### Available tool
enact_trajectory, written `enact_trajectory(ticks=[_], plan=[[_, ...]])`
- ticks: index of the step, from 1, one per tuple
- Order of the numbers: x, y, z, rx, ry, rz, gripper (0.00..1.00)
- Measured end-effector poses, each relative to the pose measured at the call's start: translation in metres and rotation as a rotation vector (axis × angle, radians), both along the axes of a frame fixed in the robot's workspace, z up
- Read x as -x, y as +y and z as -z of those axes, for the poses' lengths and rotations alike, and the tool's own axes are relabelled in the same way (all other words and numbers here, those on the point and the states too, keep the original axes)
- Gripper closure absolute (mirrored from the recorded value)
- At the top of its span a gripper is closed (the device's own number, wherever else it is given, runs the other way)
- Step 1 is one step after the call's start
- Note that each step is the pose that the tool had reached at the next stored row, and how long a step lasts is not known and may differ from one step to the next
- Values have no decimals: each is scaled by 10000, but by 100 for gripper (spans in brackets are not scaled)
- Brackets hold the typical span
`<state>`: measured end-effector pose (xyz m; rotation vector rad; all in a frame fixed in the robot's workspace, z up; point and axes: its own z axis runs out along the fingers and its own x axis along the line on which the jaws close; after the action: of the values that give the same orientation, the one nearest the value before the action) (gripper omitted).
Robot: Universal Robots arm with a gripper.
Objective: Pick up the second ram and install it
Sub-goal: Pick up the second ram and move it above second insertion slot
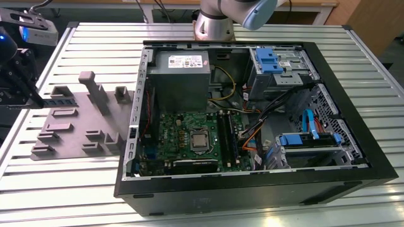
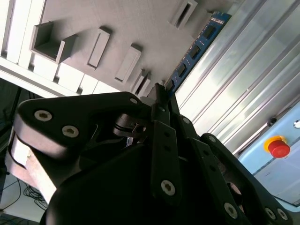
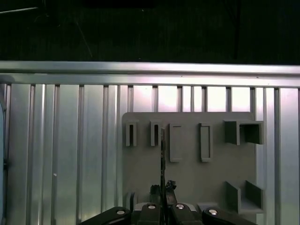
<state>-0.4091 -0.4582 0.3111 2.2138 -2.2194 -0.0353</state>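
Black robot pincer (image 1: pixel 25 94), at the far edge of the grey blocky plastic fixture plate (image 1: pixel 75 135) on the exterior view's left, is pressed together on 1 end of the second ram (image 1: pixel 60 101), a thin dark memory stick w/ a blue-green board edge. The stick juts from the pincer over the plate. In the first wrist view the second ram (image 3: pixel 162 150) shows edge-on as 1 thin line above the plate's slots.

Progress, as a judgement: pickup looks done or nearly so; install not yet done. The open black PC case (image 1: pixel 252 189) sits beside the plate on the exterior view's right, well apart from the stick. Its long black slot rails (image 1: pixel 226 137) lie on a green motherboard (image 1: pixel 170 127).

Hard to tell: whether the stick is fully clear of the plate, and whether 1 rail already holds a stick. In the second wrist view the pincer body hides the held end.
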Motion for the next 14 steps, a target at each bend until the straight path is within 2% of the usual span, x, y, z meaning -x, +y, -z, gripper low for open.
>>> enact_trajectory(ticks=[1, 2, 14], plan=[[0, 0, -12, 0, 0, 0, 86], [0, 0, -62, -1, 0, 0, 86], [0, 0, -190, -1, 0, 0, 86]])
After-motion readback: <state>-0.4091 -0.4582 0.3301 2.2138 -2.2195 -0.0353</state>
